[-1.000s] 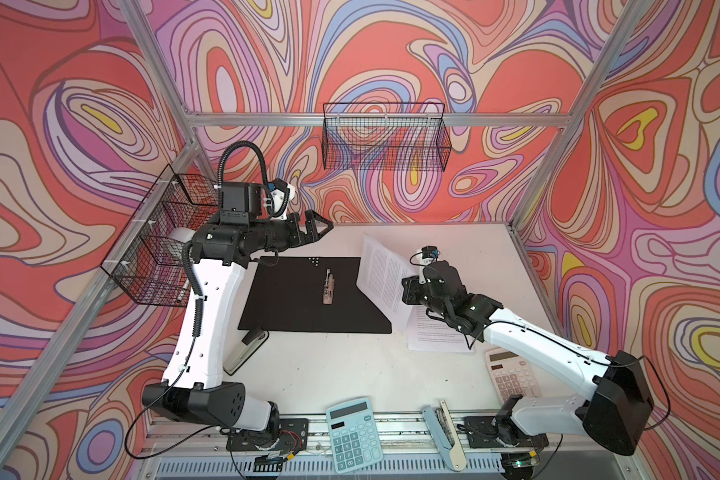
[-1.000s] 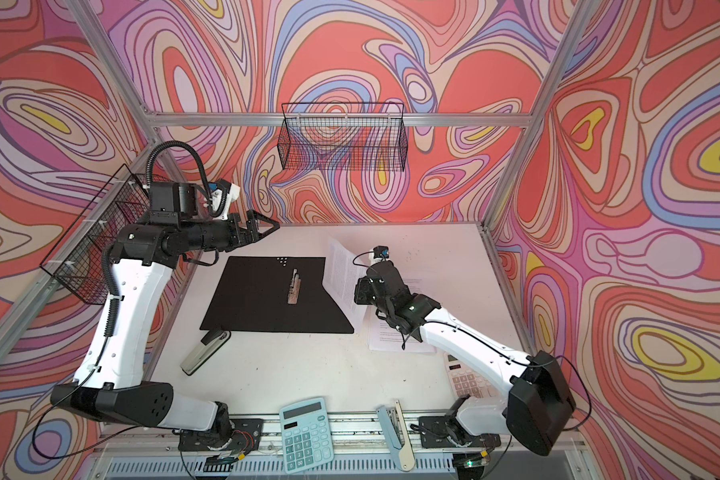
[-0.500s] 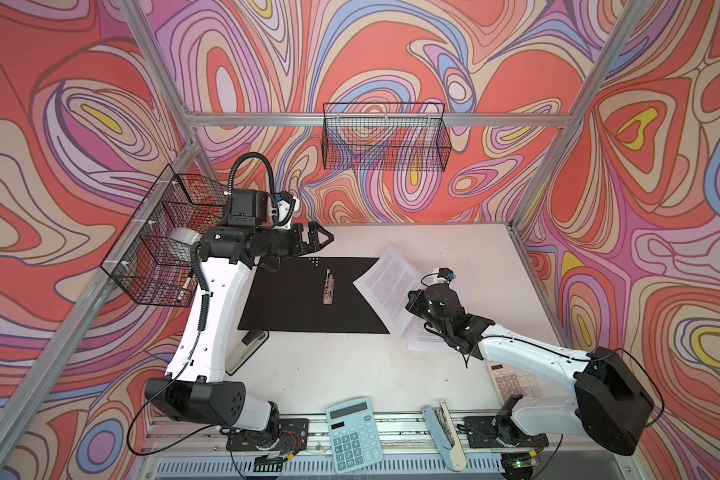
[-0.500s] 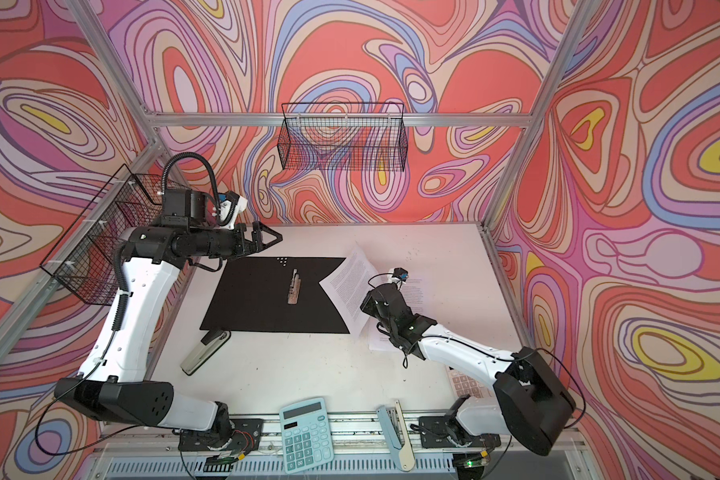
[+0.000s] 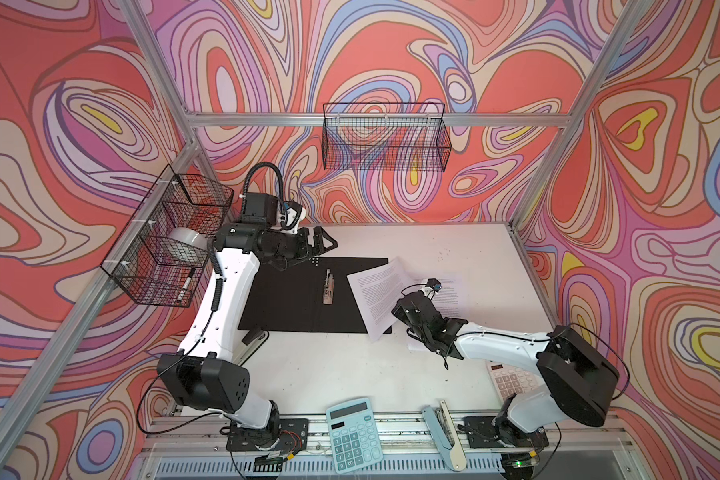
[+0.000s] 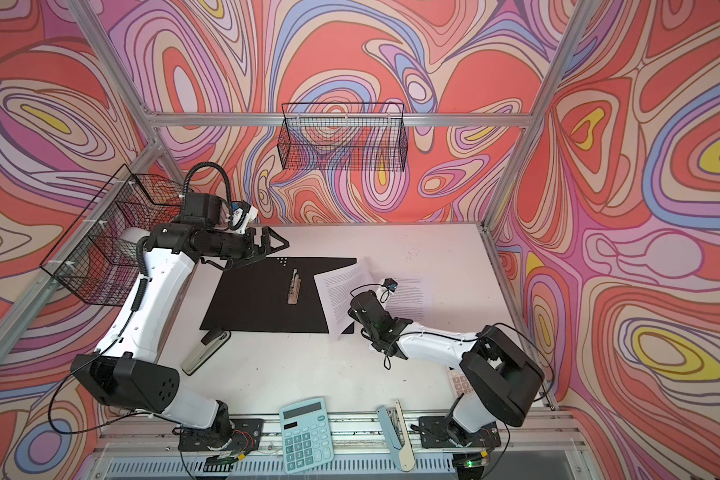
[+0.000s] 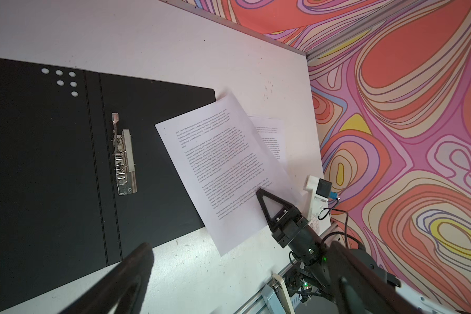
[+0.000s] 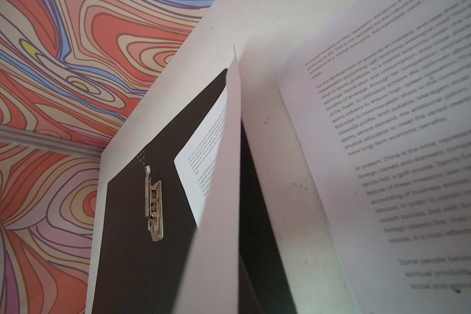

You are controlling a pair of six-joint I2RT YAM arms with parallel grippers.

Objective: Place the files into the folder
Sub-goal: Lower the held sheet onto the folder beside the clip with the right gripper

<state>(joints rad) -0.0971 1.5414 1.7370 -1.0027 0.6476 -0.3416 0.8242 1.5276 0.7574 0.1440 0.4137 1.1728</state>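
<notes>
Files [image 5: 373, 291]: one sheet lapping the folder's [image 5: 292, 299] right edge, another flat on the table [image 5: 454, 249] to its right.
Right gripper [image 7: 258, 191]: pinching the first sheet's near-right edge.
Left gripper [image 5: 327, 243]: spread, empty, over the folder's far-left corner.
Handling: light and floppy, so it probably sags; keep your edge pinch and drag it flat.

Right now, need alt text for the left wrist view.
The right end effector pinches a printed sheet by one edge, askew and overlapping the edge of an open black folder lying flat on the white table, its metal clip exposed. A second printed sheet lies on the table beyond it.
</notes>
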